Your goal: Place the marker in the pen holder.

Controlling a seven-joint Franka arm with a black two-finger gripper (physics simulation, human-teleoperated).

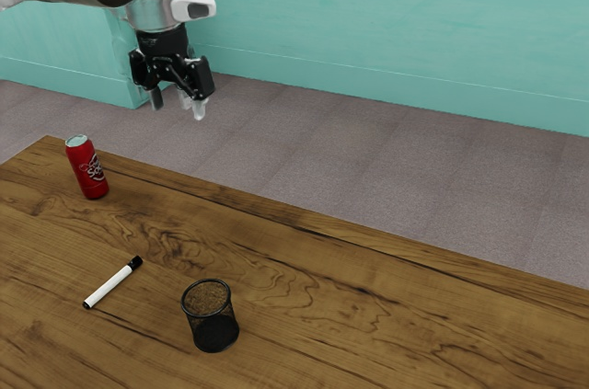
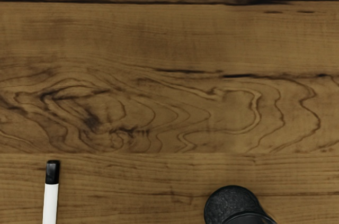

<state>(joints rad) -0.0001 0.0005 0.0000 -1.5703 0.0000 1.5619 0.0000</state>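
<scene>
Across the exterior view, you have a wood-grained worktop (image 1: 368, 325), with grey floor (image 1: 322, 150) and a turquoise wall (image 1: 386, 21) beyond its edge. Your black mesh pen holder (image 1: 213, 332) stands upright, mouth up. From it, locate the white marker (image 1: 112, 285) between 9 and 10 o'clock, lying flat outside, black cap toward 1 to 2 o'clock. The red can (image 1: 87, 168) stands between 11 and 12 o'clock from the marker. Your gripper (image 1: 178, 104) is raised, fingers parted, holding nothing.
</scene>
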